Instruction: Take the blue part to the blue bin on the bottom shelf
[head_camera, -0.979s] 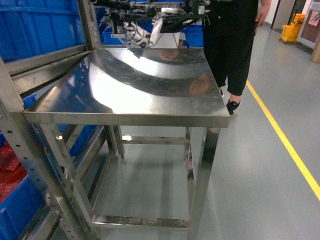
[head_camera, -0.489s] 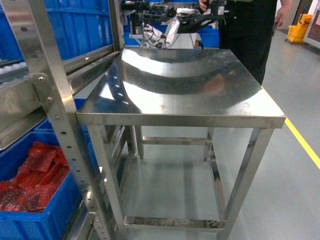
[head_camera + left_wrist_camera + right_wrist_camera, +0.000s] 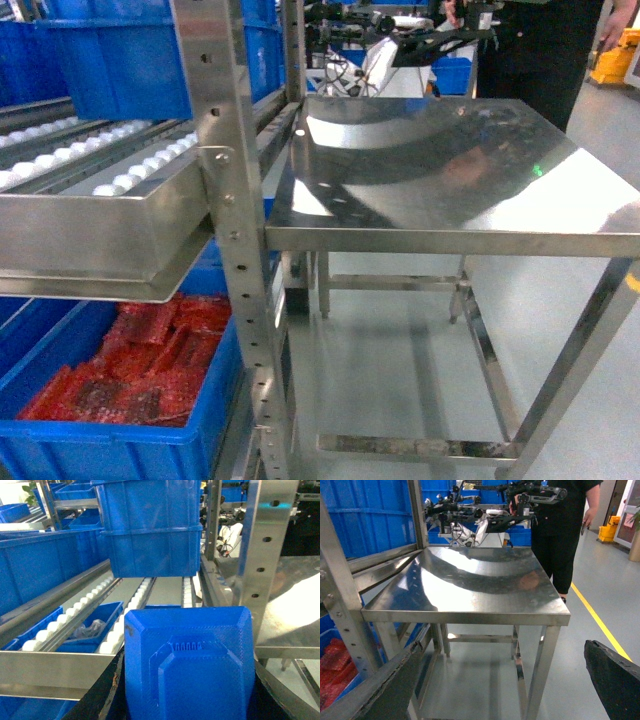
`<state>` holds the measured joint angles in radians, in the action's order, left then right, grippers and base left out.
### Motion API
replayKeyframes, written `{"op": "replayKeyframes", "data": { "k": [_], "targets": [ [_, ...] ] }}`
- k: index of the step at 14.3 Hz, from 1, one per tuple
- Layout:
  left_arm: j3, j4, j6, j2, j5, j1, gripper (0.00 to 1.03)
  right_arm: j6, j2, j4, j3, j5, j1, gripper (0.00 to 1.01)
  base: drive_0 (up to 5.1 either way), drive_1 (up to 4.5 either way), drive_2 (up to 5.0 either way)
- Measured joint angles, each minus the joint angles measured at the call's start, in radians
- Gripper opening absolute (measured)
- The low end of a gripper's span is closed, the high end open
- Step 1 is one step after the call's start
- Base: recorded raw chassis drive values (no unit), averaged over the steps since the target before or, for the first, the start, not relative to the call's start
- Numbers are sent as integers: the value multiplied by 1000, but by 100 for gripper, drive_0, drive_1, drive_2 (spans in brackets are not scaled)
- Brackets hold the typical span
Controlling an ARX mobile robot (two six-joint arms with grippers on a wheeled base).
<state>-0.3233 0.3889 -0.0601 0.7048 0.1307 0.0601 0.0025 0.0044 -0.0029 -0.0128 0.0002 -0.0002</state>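
Observation:
The blue part (image 3: 187, 645), a ribbed plastic shell, fills the lower middle of the left wrist view. My left gripper (image 3: 190, 685) is shut on it, with a dark finger on each side. Ahead of it, a blue bin (image 3: 95, 625) holding clear bags sits under the roller level. In the head view a blue bin (image 3: 100, 440) full of red packets sits low in the rack; the bottom shelf under it is hidden. My right gripper (image 3: 500, 685) is open and holds nothing, with the floor under the table in front of it. Neither gripper shows in the head view.
A steel table (image 3: 450, 210) stands right of the rack upright (image 3: 225, 200). A roller shelf (image 3: 100, 170) juts out over the low bin. Stacked blue bins (image 3: 150, 535) sit on the rollers. A person in black (image 3: 560, 530) and another robot's arms (image 3: 485, 510) are behind the table.
The head view has swung left: the table slid right in the picture, and the rack with its roller shelf and the bin of red packets came into view.

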Motion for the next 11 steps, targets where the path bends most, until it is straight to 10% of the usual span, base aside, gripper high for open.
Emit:
{"op": "replayKeyframes", "data": {
  "k": [11],
  "targets": [
    [0, 0, 0, 0, 0, 0, 44, 0, 0, -2, 0, 0, 0, 98, -481, 224, 224]
  ]
}}
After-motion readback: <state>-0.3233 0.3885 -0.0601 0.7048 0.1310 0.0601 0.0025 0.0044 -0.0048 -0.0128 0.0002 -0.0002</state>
